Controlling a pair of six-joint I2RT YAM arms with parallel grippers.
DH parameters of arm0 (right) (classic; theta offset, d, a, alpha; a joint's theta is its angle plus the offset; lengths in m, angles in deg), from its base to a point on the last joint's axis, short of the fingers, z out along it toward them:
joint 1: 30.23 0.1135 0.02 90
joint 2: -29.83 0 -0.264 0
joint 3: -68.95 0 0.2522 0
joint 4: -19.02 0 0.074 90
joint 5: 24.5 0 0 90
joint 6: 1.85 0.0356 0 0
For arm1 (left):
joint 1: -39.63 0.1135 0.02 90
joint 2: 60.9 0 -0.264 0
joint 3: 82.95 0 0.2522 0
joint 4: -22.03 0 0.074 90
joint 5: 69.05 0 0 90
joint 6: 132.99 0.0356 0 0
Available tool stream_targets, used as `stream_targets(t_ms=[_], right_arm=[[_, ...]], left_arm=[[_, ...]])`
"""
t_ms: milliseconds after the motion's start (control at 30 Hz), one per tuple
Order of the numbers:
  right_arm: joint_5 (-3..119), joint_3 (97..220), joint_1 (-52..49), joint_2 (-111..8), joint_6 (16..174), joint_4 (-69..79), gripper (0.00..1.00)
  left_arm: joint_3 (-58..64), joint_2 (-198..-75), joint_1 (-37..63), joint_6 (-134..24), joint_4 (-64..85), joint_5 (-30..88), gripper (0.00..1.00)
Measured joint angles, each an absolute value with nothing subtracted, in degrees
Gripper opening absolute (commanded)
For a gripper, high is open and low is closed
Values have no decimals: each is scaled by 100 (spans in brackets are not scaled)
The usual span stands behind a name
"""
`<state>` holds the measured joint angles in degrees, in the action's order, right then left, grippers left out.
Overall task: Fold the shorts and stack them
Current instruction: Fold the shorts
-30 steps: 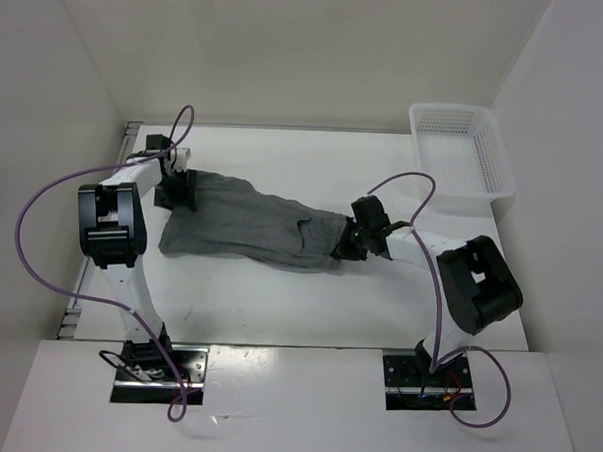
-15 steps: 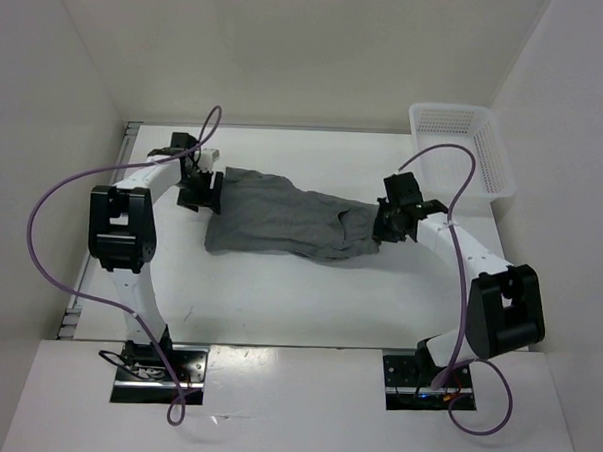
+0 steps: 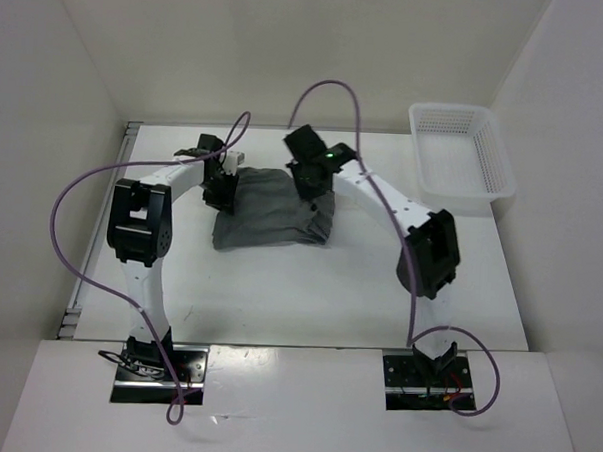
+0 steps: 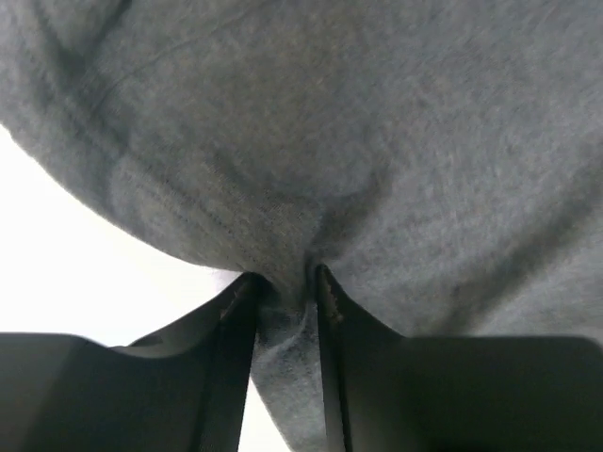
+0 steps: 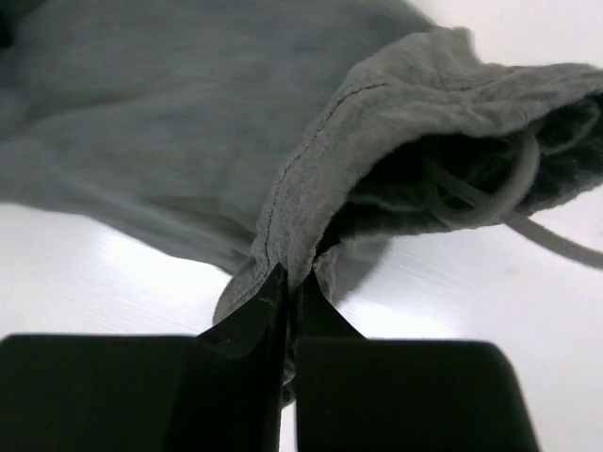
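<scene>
The grey shorts point(image 3: 267, 213) lie doubled over into a compact bundle at the back middle of the table. My left gripper point(image 3: 223, 190) is at the bundle's left edge, and in the left wrist view my left gripper point(image 4: 283, 287) has its jaws pressed on a pinch of the shorts point(image 4: 358, 141). My right gripper point(image 3: 311, 183) is over the bundle's upper right. In the right wrist view my right gripper point(image 5: 290, 278) is shut on a hemmed edge of the shorts point(image 5: 170, 122), beside the open waistband with its drawstring point(image 5: 490, 188).
A white mesh basket point(image 3: 497, 154) stands at the back right corner. White walls close in the table on the left, back and right. Purple cables arc above both arms.
My right gripper has carried its end of the shorts leftward over the rest, doubling the cloth. My left gripper has moved right, and its jaws have closed on the fabric.
</scene>
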<state>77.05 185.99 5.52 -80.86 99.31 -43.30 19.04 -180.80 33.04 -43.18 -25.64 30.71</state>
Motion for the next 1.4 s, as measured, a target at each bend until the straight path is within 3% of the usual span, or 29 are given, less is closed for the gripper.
stream_targets(t_ms=[300,700,833,867,900,1200,1400], right_arm=[[7602,21148,1927,-10309,9528,-4926,0],[6905,22947,2069,-11092,9830,-5053,0],[6938,22750,1946,-10851,9902,-5082,0],[6947,22547,1885,-10700,9911,-5075,0],[6960,22328,1800,-10517,9915,-5084,0],[6966,19565,606,-8220,9965,-4498,0],[6982,18636,161,-7583,9902,-4347,0]], left_arm=[[1948,-18147,3297,-4327,-2428,3283,26],[2061,-18259,3354,-4324,-2376,3635,9],[2092,-18259,3389,-4344,-2385,3504,42],[2123,-18259,3393,-4331,-2391,3406,55],[2162,-18259,3398,-4322,-2404,3294,59],[2315,-18176,3435,-4322,-2673,1659,65],[2772,-17997,3435,-4320,-2927,848,65]])
